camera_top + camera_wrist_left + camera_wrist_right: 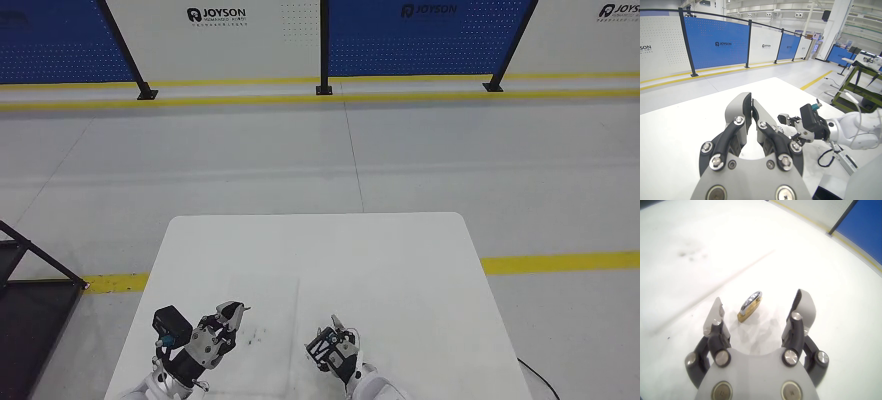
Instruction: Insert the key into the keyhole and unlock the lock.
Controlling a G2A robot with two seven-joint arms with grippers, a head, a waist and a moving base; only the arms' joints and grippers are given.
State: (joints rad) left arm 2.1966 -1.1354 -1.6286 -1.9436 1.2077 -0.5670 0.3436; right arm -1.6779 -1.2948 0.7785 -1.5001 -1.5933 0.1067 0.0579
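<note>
Step in hand: securing the lock. The right gripper (759,298) hangs low over the table (400,260), near its front edge. The lock (749,309) rests on the white top between the two fingers. Nothing is inserted yet, so by my reading the task is in its early part.

Next move, as I judge it: the right fingers must close on the brass body and leave the shackle and the keyhole end free. The lock sits askew to the line between the fingers (and nearer one than the other). A small shift or turn before closing would help; otherwise it may skid or twist on the smooth top. After that the lock has to come up, with its keyhole turned toward the other arm.

Right gripper: spread wide, both pads clear of the lock, nothing held.

Left gripper (752,106): held above the table beside the right one, fingers drawn together to a thin slit. In the top view a thin dark sliver juts from its tip. I take it for the key (246,309), pinched between the pads, though it is too small to be sure. In the left wrist view the pads hide whatever lies between them.

Lock: brass body, chromed shackle seated in the body so far as shows. I cannot make out the keyhole.
</note>
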